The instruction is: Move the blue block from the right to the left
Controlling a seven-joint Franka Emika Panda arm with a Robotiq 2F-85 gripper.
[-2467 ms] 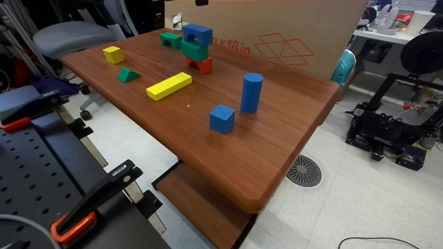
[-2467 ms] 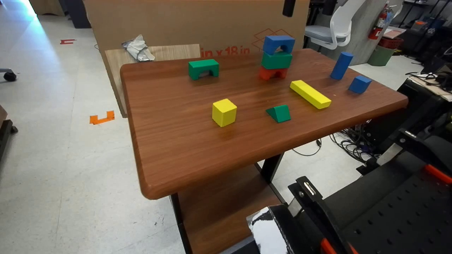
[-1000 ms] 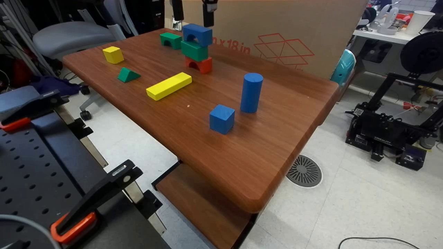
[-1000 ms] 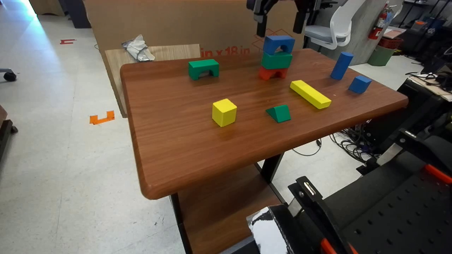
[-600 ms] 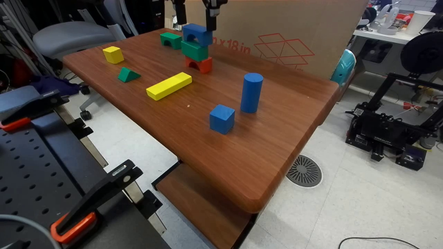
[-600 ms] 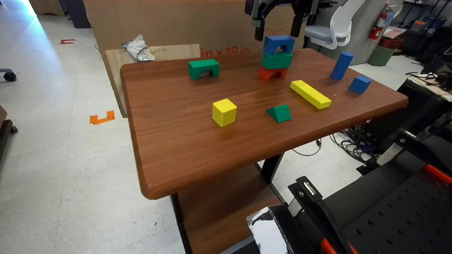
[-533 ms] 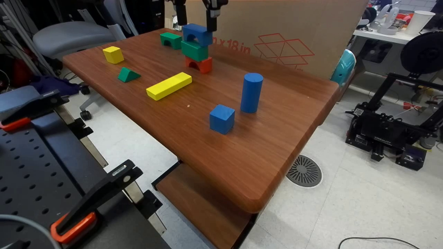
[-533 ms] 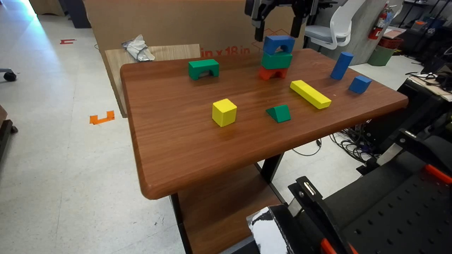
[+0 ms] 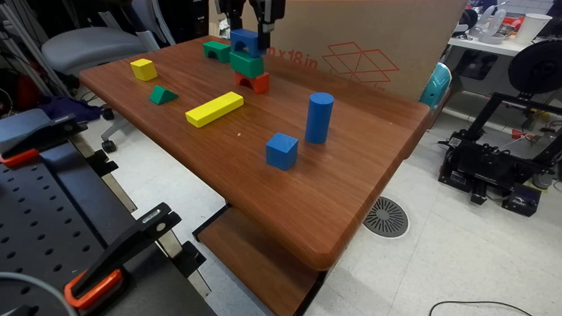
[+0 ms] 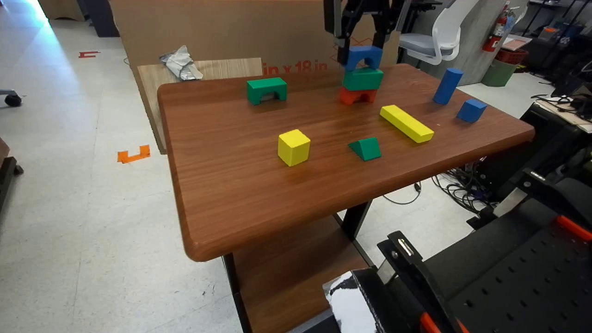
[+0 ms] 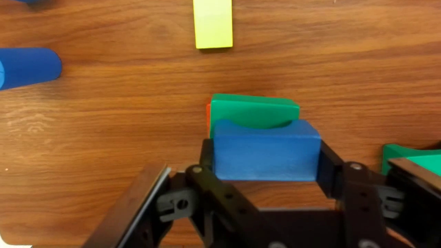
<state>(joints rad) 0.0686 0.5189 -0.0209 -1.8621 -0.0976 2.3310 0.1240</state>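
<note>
Blue block (image 11: 267,158): arched on one side, placed at the top of a three-piece stack (image 9: 246,66), toward the side of the table (image 9: 342,188) that is faced by the carton (image 10: 222,32); shown in both exterior views and, close up, in the wrist view. Gripper (image 10: 360,48): black, set about the blue block, which is pinched end to end. Fingers (image 11: 329,168): one pressed against each end of the blue block, as shown in the wrist view. Green block (image 10: 363,79): placed directly beneath the blue; whether the two are touching cannot be told. Red block (image 9: 261,83): cut with an arch, stood on the table, the green block borne on it. Green arch (image 10: 267,85): stood apart from the stack, partly shown at the right border of the wrist view. Yellow bar (image 9: 214,109): laid flat near the stack, one end directed toward it. Cylinder (image 9: 319,118): blue, stood upright. Blue cube (image 9: 281,152): placed near the cylinder, not touched by it. Green wedge (image 10: 367,149): placed between the yellow bar and the yellow cube (image 10: 294,149), apart from both. Carton: brown, printed in red, partly hidden by the table. Clamps (image 9: 123,252): black and orange, fixed at the edge of a perforated plate (image 9: 33,182). Drain (image 9: 386,217): round, slotted, let into the floor (image 9: 461,263). Printer (image 9: 487,162): black, set on the floor beyond the drain.
</note>
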